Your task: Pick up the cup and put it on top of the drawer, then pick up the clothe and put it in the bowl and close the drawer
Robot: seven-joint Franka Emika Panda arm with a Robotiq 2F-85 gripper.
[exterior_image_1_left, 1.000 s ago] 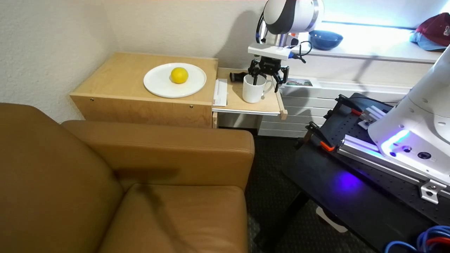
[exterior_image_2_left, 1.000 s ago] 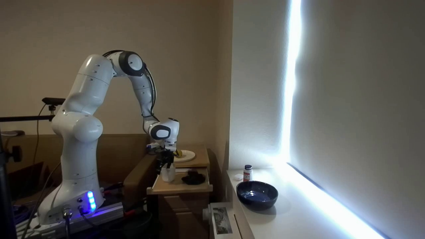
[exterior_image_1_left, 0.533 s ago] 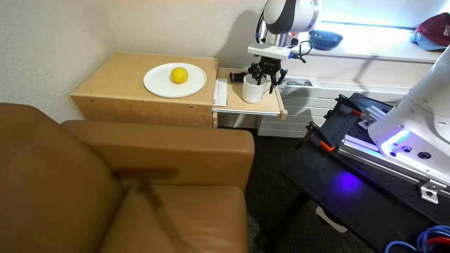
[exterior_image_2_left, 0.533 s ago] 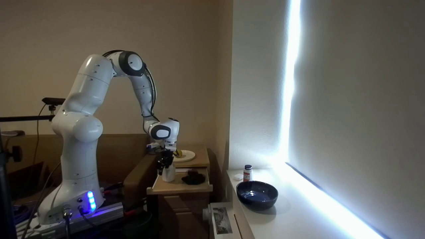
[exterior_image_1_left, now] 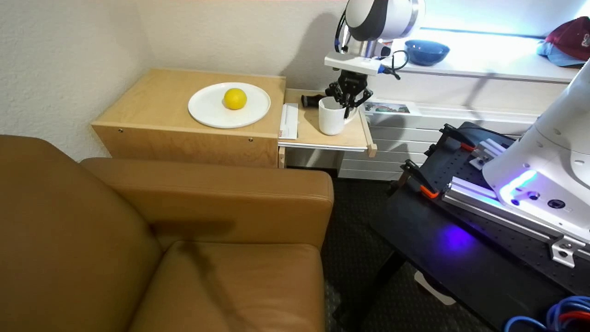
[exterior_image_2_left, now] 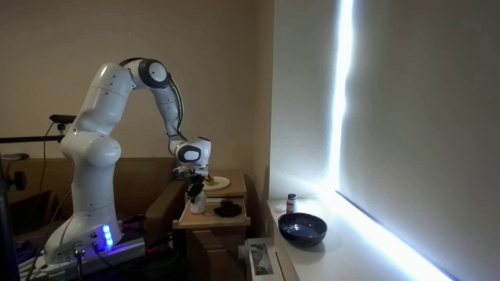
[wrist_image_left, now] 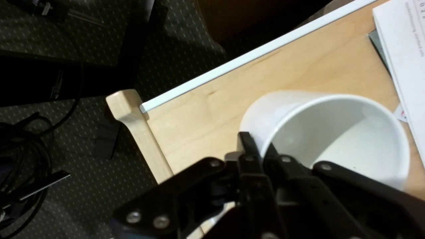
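Note:
The white cup (exterior_image_1_left: 330, 123) is in the pulled-out drawer (exterior_image_2_left: 211, 224), its mouth facing up. My gripper (wrist_image_left: 260, 146) is shut on the near side of the cup's wall, with one finger inside the cup and one outside. In an exterior view the cup (exterior_image_2_left: 199, 204) looks slightly tilted; whether its base still touches the drawer I cannot tell. The dark cloth (exterior_image_2_left: 227, 209) lies crumpled beside the cup in the drawer. On the window sill sits the dark blue bowl (exterior_image_2_left: 302, 231), with nothing seen in it.
A white plate (exterior_image_1_left: 209, 113) with a yellow ball (exterior_image_1_left: 235, 98) rests on the cabinet top (exterior_image_1_left: 159, 99). White papers (wrist_image_left: 406, 56) lie in the drawer behind the cup. The sofa arm (exterior_image_1_left: 221, 189) borders the cabinet. A small bottle (exterior_image_2_left: 291, 203) stands near the bowl.
The fingers have come together from wide apart and closed on the cup's wall. Most recently the arm has moved very slightly, and the cup has shifted and tipped a little.

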